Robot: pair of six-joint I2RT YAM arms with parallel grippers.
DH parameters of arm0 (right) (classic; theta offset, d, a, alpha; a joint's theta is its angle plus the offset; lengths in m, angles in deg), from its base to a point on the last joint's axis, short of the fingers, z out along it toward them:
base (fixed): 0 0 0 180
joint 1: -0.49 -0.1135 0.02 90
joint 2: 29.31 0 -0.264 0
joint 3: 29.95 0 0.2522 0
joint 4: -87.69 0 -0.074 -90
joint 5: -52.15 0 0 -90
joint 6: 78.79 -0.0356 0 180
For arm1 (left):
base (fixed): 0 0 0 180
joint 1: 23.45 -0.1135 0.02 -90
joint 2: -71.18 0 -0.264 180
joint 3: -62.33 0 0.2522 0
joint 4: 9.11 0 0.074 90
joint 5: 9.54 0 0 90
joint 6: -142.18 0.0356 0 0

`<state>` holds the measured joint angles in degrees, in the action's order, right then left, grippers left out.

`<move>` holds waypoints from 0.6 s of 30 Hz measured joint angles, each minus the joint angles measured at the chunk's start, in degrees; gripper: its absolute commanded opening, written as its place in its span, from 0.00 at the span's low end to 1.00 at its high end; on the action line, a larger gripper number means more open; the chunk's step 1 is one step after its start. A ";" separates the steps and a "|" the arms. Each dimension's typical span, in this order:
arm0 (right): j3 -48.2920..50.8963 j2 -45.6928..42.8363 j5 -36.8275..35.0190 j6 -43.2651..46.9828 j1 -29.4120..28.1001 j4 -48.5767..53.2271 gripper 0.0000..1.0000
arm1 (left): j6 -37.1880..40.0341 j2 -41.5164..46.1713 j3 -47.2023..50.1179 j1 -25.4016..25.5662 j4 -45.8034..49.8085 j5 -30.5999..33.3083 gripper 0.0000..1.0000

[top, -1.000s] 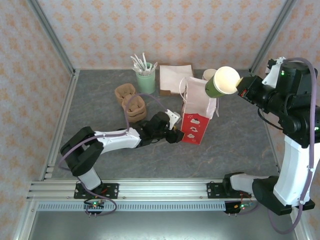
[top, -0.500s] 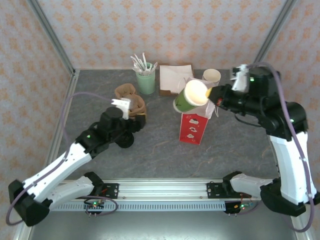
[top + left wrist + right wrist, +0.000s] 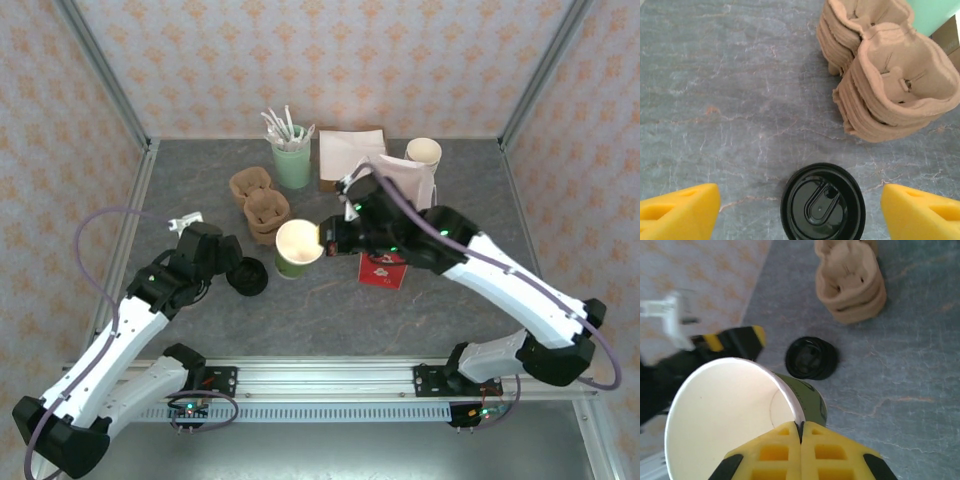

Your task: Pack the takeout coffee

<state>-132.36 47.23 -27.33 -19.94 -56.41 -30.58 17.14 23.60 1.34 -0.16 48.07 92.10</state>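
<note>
Right claw point(image 3: 801, 432) pinches rim of dark olive-green paper cup point(image 3: 298, 247), mid table point(image 3: 450, 290), right of flat black lid point(image 3: 822, 205). Left claw point(image 3: 800, 205) spread wide over lid. Cup unlidded, unpacked; most work left.

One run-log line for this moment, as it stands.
right gripper: shut on takeout coffee rim | left gripper: open above black lid | takeout coffee: outside paper bag

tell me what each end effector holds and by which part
Right end effector pinches the green cup by its rim. Left end effector holds nothing, open near the black lid.
</note>
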 measured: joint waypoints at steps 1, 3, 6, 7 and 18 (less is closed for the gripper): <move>1.99 0.48 -0.94 -0.79 -0.42 -1.14 0.00 | -0.55 0.26 0.42 -0.09 0.33 -0.61 0.85; 7.41 1.51 -3.78 -2.58 -0.94 -4.44 0.00 | -1.66 0.72 1.79 -0.09 0.83 -1.95 0.84; 14.25 2.32 -7.37 -5.03 -0.92 -9.16 0.00 | -3.08 1.16 4.42 -0.09 1.40 -3.69 0.84; 16.04 2.56 -8.41 -5.66 -0.92 -10.54 0.00 | -3.52 1.38 5.35 -0.09 1.38 -4.22 0.84; 21.16 10.58 -15.10 -9.05 -0.92 -22.40 0.00 | -6.62 4.44 15.54 -0.20 -3.10 -11.10 0.84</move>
<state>-111.20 57.80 -42.43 -28.99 -57.33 -52.98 10.51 28.04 16.88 -0.35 44.96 81.00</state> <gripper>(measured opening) 0.043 0.844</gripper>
